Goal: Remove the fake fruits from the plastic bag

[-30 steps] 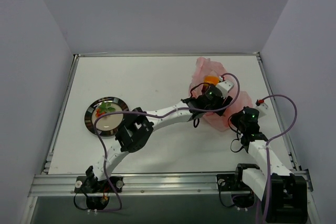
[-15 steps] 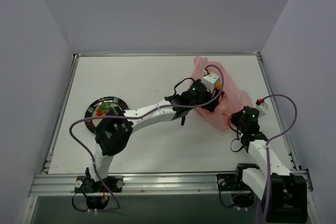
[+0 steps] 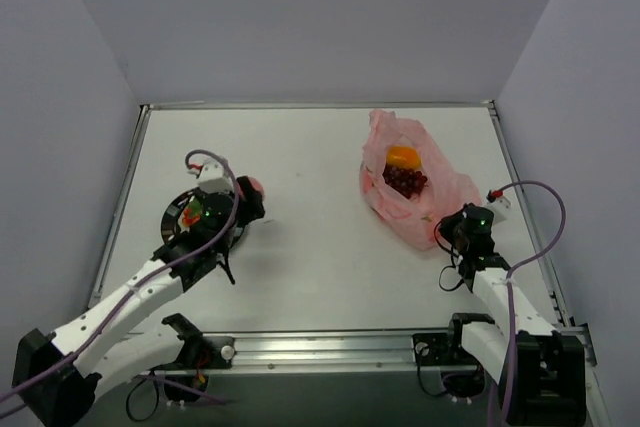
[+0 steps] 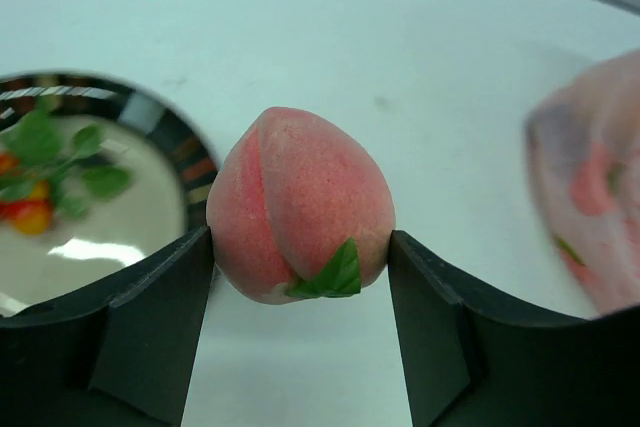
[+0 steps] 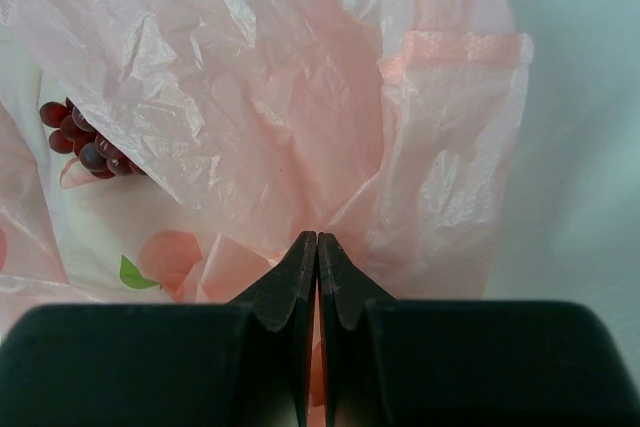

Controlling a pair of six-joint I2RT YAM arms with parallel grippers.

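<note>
Pink plastic peach point(image 4: 300, 202), creased, green-leafed.

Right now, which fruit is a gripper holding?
The pink peach, pinched in the left gripper. The orange fruit and grapes lie in the bag, a red piece on the plate.

Crinkly thin plastic bag point(image 5: 250, 97); matt peach point(image 4: 300, 202).

— Where does the left arm point(image 3: 130, 292) sit?
— It runs from the lower left corner of the top view up toward centre left. The left claw point(image 4: 300, 247) is clamped on a pink fruit point(image 4: 300, 197), one jaw on each side.
— And the right arm point(image 3: 495, 292)?
— Folded short at lower right, reaching up-left. The right claw point(image 5: 317, 242) is pinched tight on the plastic bag point(image 5: 300, 97).
</note>
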